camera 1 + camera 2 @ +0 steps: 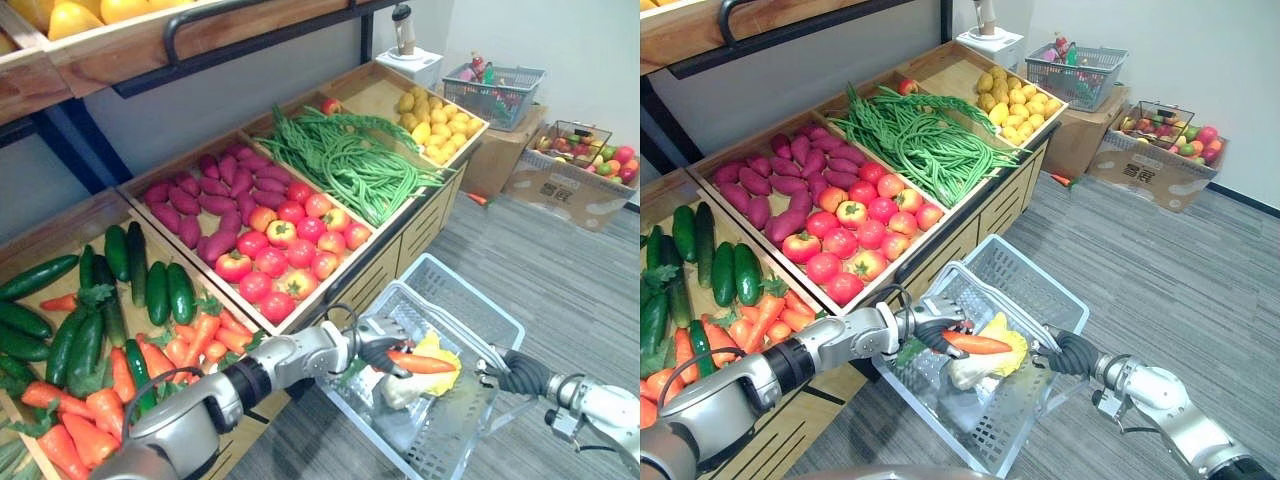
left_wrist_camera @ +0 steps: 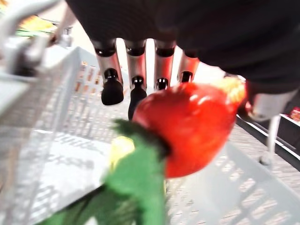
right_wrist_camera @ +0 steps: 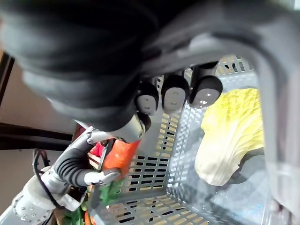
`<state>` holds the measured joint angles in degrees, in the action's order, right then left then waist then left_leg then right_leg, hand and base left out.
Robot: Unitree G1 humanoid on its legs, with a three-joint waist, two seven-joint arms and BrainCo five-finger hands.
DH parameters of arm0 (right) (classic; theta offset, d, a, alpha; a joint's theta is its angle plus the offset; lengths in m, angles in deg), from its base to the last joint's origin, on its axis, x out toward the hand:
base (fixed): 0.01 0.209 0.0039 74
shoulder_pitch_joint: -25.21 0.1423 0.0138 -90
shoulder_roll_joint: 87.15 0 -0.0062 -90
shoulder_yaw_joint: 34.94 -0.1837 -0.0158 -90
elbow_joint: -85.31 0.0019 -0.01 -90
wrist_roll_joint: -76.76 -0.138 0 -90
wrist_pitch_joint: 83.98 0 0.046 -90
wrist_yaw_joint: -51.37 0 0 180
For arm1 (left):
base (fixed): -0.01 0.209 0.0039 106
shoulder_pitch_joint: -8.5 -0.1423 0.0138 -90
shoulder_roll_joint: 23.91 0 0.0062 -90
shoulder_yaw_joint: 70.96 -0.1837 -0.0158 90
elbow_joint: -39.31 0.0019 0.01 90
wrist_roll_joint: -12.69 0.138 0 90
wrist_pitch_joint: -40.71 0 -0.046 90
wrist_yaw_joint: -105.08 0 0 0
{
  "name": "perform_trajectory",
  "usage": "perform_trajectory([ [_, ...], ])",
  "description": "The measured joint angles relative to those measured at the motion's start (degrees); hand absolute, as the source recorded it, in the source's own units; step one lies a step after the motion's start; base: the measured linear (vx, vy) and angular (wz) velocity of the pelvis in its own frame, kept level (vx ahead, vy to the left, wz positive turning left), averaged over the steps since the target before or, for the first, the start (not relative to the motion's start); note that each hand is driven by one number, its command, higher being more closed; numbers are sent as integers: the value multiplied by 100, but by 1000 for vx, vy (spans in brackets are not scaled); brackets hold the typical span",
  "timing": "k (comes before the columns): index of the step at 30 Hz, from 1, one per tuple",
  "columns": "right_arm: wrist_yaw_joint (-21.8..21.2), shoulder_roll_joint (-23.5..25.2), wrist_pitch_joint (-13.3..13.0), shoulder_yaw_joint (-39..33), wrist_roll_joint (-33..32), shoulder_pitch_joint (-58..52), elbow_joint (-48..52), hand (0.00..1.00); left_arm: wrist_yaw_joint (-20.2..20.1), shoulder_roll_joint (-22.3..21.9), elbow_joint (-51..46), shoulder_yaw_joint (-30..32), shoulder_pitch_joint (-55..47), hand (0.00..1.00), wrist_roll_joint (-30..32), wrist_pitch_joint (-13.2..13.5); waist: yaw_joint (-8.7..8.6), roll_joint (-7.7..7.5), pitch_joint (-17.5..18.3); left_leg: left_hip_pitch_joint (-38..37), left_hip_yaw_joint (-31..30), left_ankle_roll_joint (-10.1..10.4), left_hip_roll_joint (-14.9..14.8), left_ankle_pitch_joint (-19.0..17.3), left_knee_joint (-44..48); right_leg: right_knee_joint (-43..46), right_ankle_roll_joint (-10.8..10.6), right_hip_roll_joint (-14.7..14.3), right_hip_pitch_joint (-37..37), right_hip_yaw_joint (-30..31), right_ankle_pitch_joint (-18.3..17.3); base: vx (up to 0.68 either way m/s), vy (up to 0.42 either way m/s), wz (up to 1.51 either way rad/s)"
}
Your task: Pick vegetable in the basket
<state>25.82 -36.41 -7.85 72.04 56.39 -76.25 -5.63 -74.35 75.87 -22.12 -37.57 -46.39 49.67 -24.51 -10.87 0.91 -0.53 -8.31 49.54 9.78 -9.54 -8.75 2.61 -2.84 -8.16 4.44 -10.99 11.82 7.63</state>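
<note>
Two eye views: grey plank floor [image 1: 570, 290], long wooden bench [image 1: 335, 292] along the left, split into bins. Near to far: loose carrots [image 1: 100, 400], cucumbers [image 1: 165, 290], purple sweet potatoes [image 1: 210, 195], tomatoes [image 1: 285, 250], green beans [image 1: 350, 160], yellow produce [image 1: 440, 120]. Far right on the floor is a cardboard box [image 1: 560, 190] with mixed fruit on top; a wire basket [image 1: 495, 90] sits on another box behind it.

Near centre is a pale mesh basket [image 1: 470, 300] with a yellow-white cabbage [image 1: 440, 350] lying inside. The left robot hand [image 1: 375, 350] is clamped on a carrot [image 1: 422, 363] just above the basket's inside, over the cabbage. The carrot's long axis is about level, left-right: tip points right, green top left, at the hand. The right robot hand [image 1: 520, 375] is at the basket's near right.

Left wrist view: fingers [image 2: 136, 70] reach over the carrot's thick end, leafy top nearest the camera, basket mesh below.

Right wrist view: fingertips [image 3: 173, 96] are curled round the basket's grey handle bar, so that hand is closed on it. The cabbage lies on the basket floor, and the carrot in the other hand is at the rim.
</note>
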Motion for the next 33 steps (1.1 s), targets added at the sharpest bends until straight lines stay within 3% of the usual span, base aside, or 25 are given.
perform_trajectory([
  [13,-4,1,0,-40,1,3,-27,100,130,-94,271,53,0,0,209,7,-37,-54,-33,23,-159,-19,95,-15,-62,-10,-48,45,-69,72,41,-57,-34,-2],
  [19,84,47,-25,-195,36,14,-511,100,151,-136,164,199,1,0,205,-12,-54,-62,-53,123,-364,-75,135,-17,-79,-11,-55,137,-69,-47,44,-85,-49,13],
  [27,690,918,30,-1360,1183,78,-2236,100,151,248,-1893,765,-383,0,108,20,60,-43,-60,227,-1123,-266,304,257,-438,-17,-58,395,152,-769,42,-46,-38,50],
  [33,1414,1875,137,-2528,1797,358,-3753,100,172,894,-3342,1537,-1067,0,-79,42,306,-13,-41,512,-2111,-473,467,551,-671,-13,-58,680,370,-1656,42,-66,-37,76],
])
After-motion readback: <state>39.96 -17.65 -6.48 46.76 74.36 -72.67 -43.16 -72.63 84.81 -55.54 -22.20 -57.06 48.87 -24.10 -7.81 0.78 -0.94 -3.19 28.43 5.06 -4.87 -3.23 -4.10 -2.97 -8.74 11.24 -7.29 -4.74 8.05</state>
